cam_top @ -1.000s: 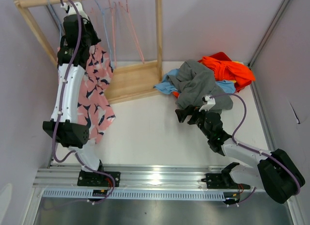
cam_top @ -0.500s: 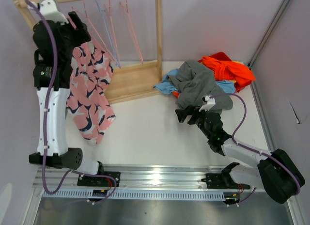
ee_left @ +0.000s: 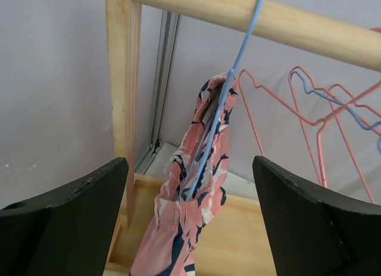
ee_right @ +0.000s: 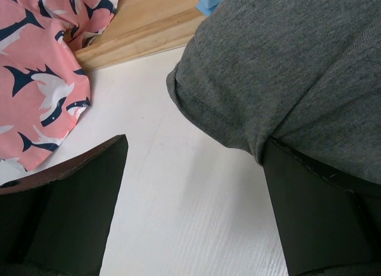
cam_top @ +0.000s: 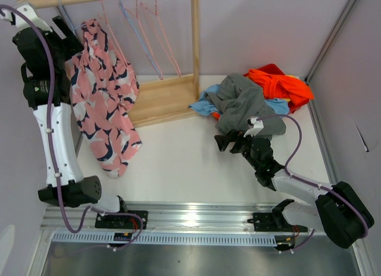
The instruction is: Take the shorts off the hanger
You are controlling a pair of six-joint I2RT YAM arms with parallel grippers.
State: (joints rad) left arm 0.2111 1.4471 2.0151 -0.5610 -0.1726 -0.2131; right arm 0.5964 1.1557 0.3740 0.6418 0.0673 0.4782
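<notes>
Your left claw (ee_left: 189,166) stands wide open and holds nothing, up by the wooden rail (ee_left: 286,23). You see the pink patterned shorts (cam_top: 104,103) straight ahead of it, apart from both fingers, draped on the blue hanger (ee_left: 229,91) hooked over that rail. Your right claw (ee_right: 193,146) is spread open too, low over the white table (ee_right: 178,216), just beside the grey garment (ee_right: 297,68).

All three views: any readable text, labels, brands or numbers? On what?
No readable text anywhere.
The shorts carry only a shark print, no lettering.
The wooden rack and clothes pile show no labels.
Any markings on the arm bases are too small to tell.
</notes>
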